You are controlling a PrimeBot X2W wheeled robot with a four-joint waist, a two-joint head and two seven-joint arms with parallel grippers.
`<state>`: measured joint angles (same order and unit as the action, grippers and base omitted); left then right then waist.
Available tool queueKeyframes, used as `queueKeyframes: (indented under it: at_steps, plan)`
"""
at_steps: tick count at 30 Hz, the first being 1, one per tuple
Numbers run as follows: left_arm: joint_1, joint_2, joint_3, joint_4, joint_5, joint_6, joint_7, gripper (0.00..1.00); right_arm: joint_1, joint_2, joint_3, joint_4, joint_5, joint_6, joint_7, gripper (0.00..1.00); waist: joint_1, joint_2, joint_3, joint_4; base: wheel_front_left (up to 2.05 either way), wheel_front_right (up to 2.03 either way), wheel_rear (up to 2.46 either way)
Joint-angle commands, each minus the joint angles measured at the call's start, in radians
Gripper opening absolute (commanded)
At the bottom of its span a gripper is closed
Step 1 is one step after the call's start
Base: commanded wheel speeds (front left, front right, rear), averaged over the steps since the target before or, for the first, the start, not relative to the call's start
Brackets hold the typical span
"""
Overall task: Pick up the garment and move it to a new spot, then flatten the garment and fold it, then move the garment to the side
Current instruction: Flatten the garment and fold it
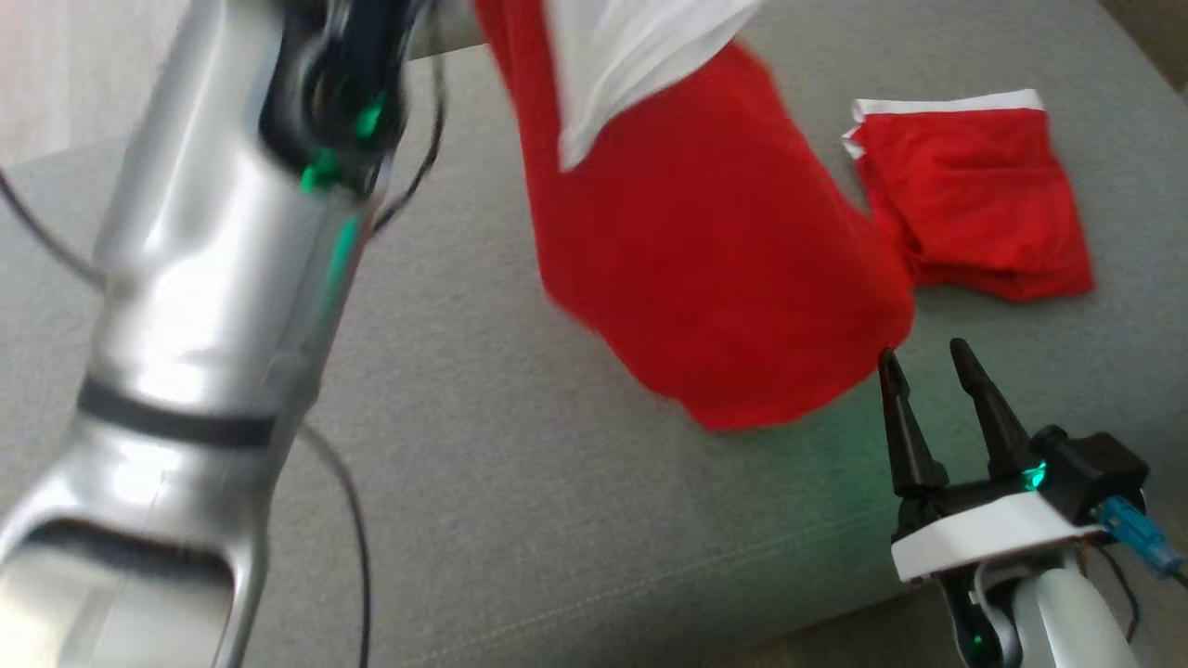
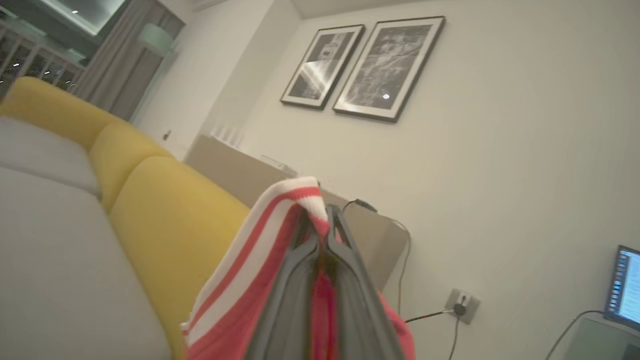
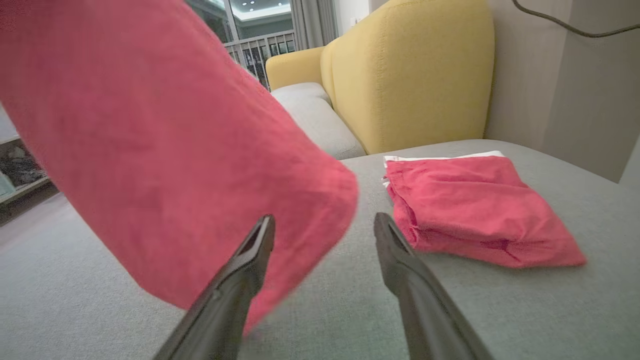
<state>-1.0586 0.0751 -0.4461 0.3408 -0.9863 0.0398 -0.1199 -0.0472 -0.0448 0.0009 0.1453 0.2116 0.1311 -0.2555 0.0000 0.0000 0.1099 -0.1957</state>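
Note:
A red garment (image 1: 705, 260) with white trim hangs in the air over the grey cushion (image 1: 520, 482), its lower edge just above the fabric. My left gripper (image 2: 326, 220) is shut on the garment's red-and-white striped edge (image 2: 280, 210); the left arm (image 1: 213, 306) rises blurred at the left of the head view. My right gripper (image 1: 923, 366) is open low at the right, empty, its fingertips just beside the hanging garment's lower edge (image 3: 210, 165). In the right wrist view that gripper (image 3: 325, 225) has the cloth behind its left finger and partly across the gap between the fingers.
A second red garment (image 1: 974, 204) lies folded on the cushion at the back right (image 3: 475, 210). A yellow sofa back (image 3: 410, 75) rises behind the cushion. Wall cables, a socket (image 2: 462, 302) and a laptop (image 2: 625, 287) are off to the side.

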Motion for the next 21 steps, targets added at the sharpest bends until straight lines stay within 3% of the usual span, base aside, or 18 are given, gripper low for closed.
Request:
queueKeyframes:
  at_steps: [1, 6, 12, 21]
  plan:
    - [0.025, 0.044, 0.026, -0.017, -0.006, 0.006, 0.005, 0.00, -0.023, -0.005, 0.020, -0.036, -0.004, 0.000, -0.006, 1.00, 0.0000, 0.0000, 0.008, 0.013, 0.00, 0.00, 0.00]
    - [0.277, 0.130, 0.057, -0.033, -0.041, 0.031, -0.003, 0.00, -0.026, -0.005, 0.016, -0.036, -0.012, 0.000, -0.006, 1.00, 0.0000, 0.0000, 0.037, 0.048, 0.00, 0.00, 0.00]
    - [0.497, 0.219, 0.136, -0.039, -0.052, 0.037, -0.090, 0.00, -0.036, -0.005, 0.008, -0.024, -0.037, 0.000, -0.006, 1.00, 0.0000, 0.0000, 0.080, 0.085, 0.00, 0.00, 0.00]
    - [0.613, 0.257, 0.210, -0.013, -0.001, 0.067, -0.134, 0.00, -0.062, -0.005, 0.024, 0.023, -0.053, 0.000, -0.006, 1.00, 0.0000, 0.0000, 0.109, 0.102, 0.00, 0.00, 0.00]
